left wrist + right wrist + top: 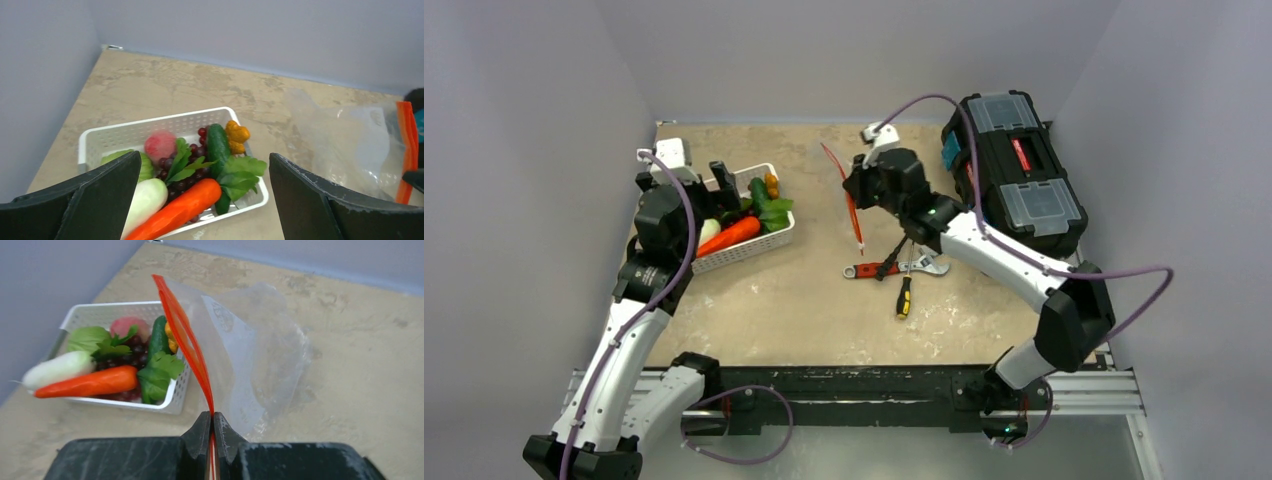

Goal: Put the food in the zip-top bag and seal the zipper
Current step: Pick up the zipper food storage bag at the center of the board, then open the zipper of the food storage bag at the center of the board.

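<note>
Currently, right gripper: fingers pressed together on the middle of the zipper, with one zip-top bag hanging from it over mid-table toward the far edge, just beside the basket; left gripper: jaws wide apart, holding nothing, above one white basket by the left edge. Basket contents: one carrot, one white radish, one cucumber, one peach, one grape bunch, one cabbage, leafy greens, one small orange piece. Surroundings: one wrench and one screwdriver under the right arm at mid-table, one black toolbox at the far right corner, and bare tabletop along the near edge and between basket and tools.
</note>
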Controlling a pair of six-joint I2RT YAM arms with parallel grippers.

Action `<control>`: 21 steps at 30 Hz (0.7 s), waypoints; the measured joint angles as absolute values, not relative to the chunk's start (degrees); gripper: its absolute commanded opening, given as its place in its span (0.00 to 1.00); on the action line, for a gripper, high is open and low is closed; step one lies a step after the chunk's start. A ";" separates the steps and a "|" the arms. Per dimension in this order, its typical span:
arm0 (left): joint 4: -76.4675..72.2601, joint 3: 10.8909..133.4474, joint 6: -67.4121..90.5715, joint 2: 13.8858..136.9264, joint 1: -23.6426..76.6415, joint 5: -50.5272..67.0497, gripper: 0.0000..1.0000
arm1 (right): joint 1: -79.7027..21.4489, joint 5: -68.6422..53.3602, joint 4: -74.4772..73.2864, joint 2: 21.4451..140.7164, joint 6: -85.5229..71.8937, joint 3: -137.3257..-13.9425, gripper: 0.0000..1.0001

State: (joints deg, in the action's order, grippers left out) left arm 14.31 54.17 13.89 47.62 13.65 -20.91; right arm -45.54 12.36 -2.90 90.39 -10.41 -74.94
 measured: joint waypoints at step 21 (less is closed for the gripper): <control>15.66 59.77 8.80 61.45 29.15 16.99 0.83 | -33.10 -4.54 5.28 75.13 -56.07 -57.56 0.00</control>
State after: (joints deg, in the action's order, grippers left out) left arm 15.66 59.77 8.80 61.45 29.15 16.99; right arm -33.10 -4.54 5.28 75.13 -56.07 -57.56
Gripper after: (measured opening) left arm 0.898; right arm 0.005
